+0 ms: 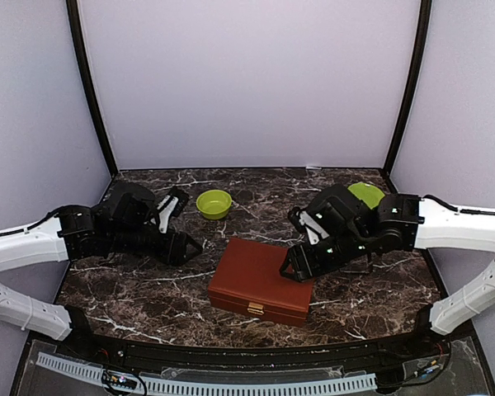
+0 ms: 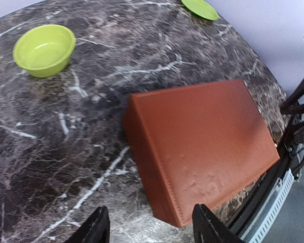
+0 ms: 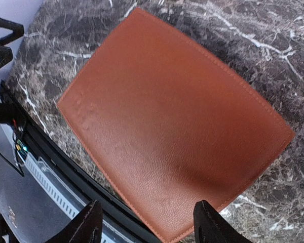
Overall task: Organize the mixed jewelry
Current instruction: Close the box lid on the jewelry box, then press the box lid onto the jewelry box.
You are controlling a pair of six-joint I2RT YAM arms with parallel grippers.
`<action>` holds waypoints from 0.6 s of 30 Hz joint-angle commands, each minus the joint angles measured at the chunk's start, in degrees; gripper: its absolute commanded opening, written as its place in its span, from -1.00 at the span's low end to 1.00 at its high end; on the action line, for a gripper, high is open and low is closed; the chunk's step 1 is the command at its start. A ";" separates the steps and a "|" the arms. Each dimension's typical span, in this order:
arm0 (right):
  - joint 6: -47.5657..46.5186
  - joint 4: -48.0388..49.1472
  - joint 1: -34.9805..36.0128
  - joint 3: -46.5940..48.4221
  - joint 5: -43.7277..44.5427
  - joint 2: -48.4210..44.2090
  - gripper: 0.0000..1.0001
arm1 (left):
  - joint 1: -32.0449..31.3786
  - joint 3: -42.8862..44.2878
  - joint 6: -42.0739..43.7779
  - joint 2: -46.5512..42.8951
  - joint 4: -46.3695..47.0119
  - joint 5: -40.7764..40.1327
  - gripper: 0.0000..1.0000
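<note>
The mixed jewelry is out of view. A closed red-brown box (image 1: 260,276) lies in the middle of the marble table, its brass clasp (image 1: 255,308) facing the near edge. My left gripper (image 1: 194,246) hovers just left of the box. In the left wrist view its jaws stand apart (image 2: 152,228) with nothing between them, and the box (image 2: 202,136) has a corner close in front of them. My right gripper (image 1: 293,271) hangs over the box's right edge. Seen from the right wrist, it is open (image 3: 149,228) above the lid (image 3: 177,116), holding nothing.
A lime-green bowl (image 1: 214,203) stands behind the box at the back, also visible in the left wrist view (image 2: 44,48). A lime-green plate (image 1: 367,192) lies at the back right, partly hidden by the right arm. The table's front rail (image 1: 231,384) runs close to the box.
</note>
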 commanded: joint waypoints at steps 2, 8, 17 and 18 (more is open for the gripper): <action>7.16 -6.78 7.32 5.16 8.08 5.14 0.19 | -8.58 3.00 -3.69 4.77 0.65 0.84 0.11; 11.82 -14.25 11.72 11.58 12.26 12.42 0.13 | -17.15 6.92 -6.26 11.79 1.43 -3.76 0.09; 18.84 -12.38 13.26 8.19 10.79 17.38 0.10 | -19.39 4.31 -9.13 18.59 7.67 -3.54 0.03; 19.38 -11.74 13.28 7.04 10.28 18.02 0.10 | -19.39 3.62 -9.51 19.40 7.80 -3.11 0.03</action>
